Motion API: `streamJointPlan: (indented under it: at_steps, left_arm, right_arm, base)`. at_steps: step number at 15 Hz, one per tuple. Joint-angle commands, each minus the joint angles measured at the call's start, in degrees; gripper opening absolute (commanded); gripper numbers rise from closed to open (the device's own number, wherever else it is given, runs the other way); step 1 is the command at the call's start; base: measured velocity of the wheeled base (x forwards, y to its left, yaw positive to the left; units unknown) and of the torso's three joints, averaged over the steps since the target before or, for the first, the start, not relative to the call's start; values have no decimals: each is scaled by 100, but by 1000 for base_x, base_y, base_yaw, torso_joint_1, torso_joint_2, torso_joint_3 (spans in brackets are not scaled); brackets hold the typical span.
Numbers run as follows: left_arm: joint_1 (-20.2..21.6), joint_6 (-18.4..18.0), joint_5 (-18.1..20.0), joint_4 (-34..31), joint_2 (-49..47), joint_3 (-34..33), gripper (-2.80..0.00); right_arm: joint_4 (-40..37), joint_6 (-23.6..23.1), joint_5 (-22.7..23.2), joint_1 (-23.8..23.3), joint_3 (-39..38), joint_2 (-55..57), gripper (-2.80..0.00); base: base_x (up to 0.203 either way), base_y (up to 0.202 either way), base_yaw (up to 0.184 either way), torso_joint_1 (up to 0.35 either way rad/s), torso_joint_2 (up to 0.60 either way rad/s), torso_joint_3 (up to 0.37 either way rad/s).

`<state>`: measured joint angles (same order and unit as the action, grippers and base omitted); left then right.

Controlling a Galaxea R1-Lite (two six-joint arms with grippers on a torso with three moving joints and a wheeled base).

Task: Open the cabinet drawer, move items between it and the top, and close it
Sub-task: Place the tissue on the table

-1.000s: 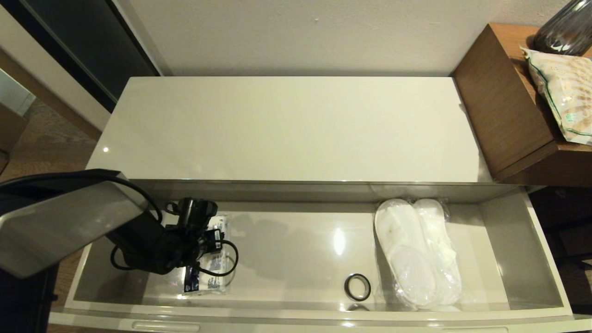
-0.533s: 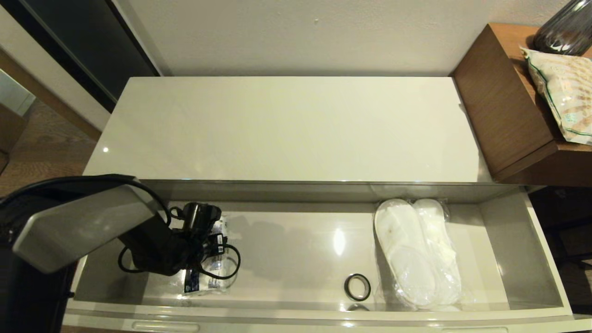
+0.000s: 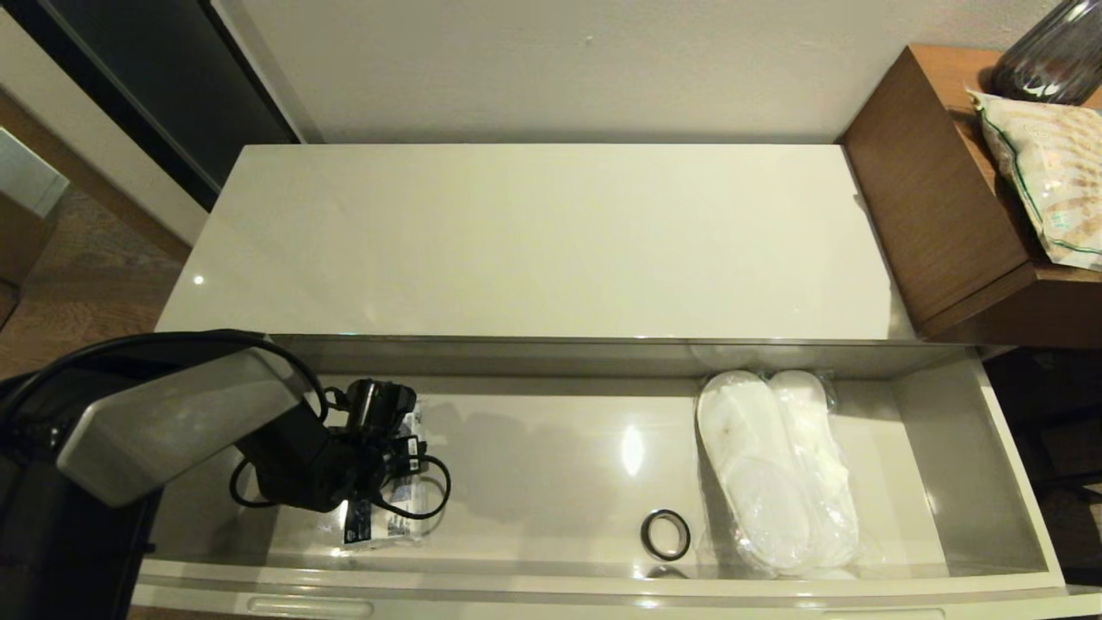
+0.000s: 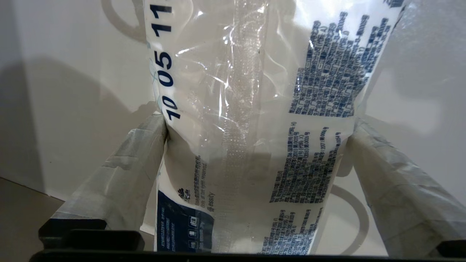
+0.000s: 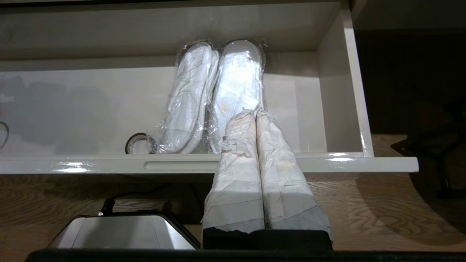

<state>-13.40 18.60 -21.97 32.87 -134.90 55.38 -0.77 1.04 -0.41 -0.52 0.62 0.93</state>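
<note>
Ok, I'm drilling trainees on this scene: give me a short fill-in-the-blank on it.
1. The slippers lie inside the open ____.
2. The left tool straddles the small ____, fingers spread on either side.
3. The black ring lies beside the ____.
4. The right tool's fingers are pressed ____.

Missing: drawer; pack; slippers; together
</note>
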Motion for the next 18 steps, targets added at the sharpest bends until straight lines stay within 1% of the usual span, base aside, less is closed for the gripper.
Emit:
streamJointPlan:
  at_steps: [1,4,5,9,14,16,18]
  left_arm:
    - [4,12,-9,9,-194,61,0]
    - [-5,22,-9,9,-163,52,0]
    - [-5,21,-9,9,-128,43,-280]
    - [-35,12,0,0,34,-39,-280]
    - [-98,8,15,-19,520,-311,-280]
    - [-193,10,25,-30,759,-486,-280]
    - [-229,12,26,-26,825,-572,-280]
  right_arm:
    - [-2,2,-2,0,-1,-5,-280]
    - [-2,2,-2,0,-1,-5,-280]
    - [-2,2,-2,0,-1,-5,-280]
    - [-2,2,-2,0,-1,-5,-280]
    - [-2,10,-2,0,-1,-5,-280]
    - [-2,2,-2,0,-1,-5,-280]
    - [-2,2,-2,0,-1,-5,-280]
  base:
    - [0,0,0,0,0,0]
    - [0,0,0,0,0,0]
    - [0,0,0,0,0,0]
    - [0,0,0,0,0,0]
    - [0,0,0,0,0,0]
    - [0,0,0,0,0,0]
    - [0,0,0,0,0,0]
